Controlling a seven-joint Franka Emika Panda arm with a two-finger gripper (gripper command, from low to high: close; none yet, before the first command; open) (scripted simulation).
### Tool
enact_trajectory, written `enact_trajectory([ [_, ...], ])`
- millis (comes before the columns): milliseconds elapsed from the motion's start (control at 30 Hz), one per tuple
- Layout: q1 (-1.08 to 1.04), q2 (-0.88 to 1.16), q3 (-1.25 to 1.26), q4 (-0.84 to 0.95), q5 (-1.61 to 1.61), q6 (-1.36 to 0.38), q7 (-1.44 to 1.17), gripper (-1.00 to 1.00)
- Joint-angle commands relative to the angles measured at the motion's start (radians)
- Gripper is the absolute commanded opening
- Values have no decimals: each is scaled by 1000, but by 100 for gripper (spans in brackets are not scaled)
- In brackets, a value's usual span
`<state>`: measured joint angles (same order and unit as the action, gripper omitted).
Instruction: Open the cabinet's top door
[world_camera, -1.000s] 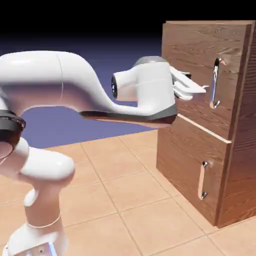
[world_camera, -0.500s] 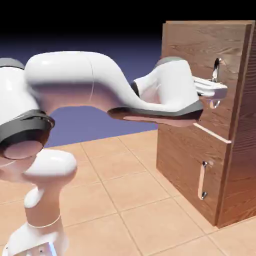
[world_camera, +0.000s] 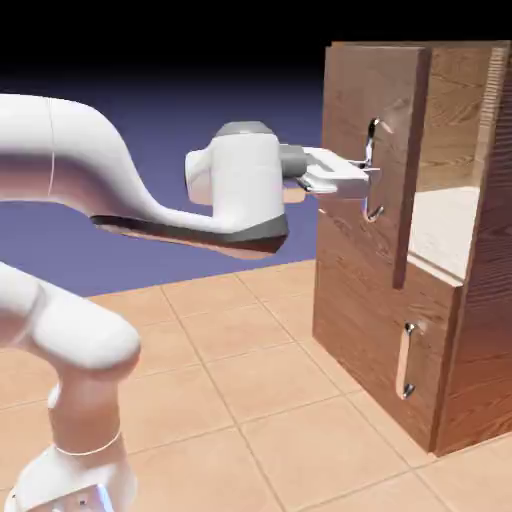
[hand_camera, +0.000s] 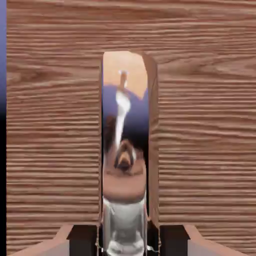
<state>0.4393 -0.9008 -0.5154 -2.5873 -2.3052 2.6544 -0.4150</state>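
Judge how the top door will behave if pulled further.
The top door will likely stay stiff, being a thick flat panel. It should probably swing rather than slide, as it stands angled out from the cabinet. Its shiny handle may be slippery between the fingertips.

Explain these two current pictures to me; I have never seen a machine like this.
The machine is a white jointed robot arm, drawn by computer. One picture looks on from the side; the other comes from a camera on the hand, looking along its two-finger gripper.

Beside the arm, on tan square tiles, stands a tall brown wood-grain cabinet. Its upper wooden door is partly open, showing a pale inner shelf; the lower door is closed.

The gripper is closed on the upper door's shiny silver bar handle, which rises between the dark fingertips in the hand picture. Nothing else is held.
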Motion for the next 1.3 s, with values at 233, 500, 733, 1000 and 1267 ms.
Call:
enact_trajectory([
  [233, -144, -170, 275, -181, 347, -179, -150, -100],
  [500, -153, -299, 548, -270, 695, -408, -259, -100],
  [733, -122, -316, 802, -257, 971, -642, -295, -100],
  [1000, -150, -224, 1092, -133, 1237, -920, -285, -100],
  [1267, -314, -77, 1382, 104, 1438, -1204, -256, -100],
])
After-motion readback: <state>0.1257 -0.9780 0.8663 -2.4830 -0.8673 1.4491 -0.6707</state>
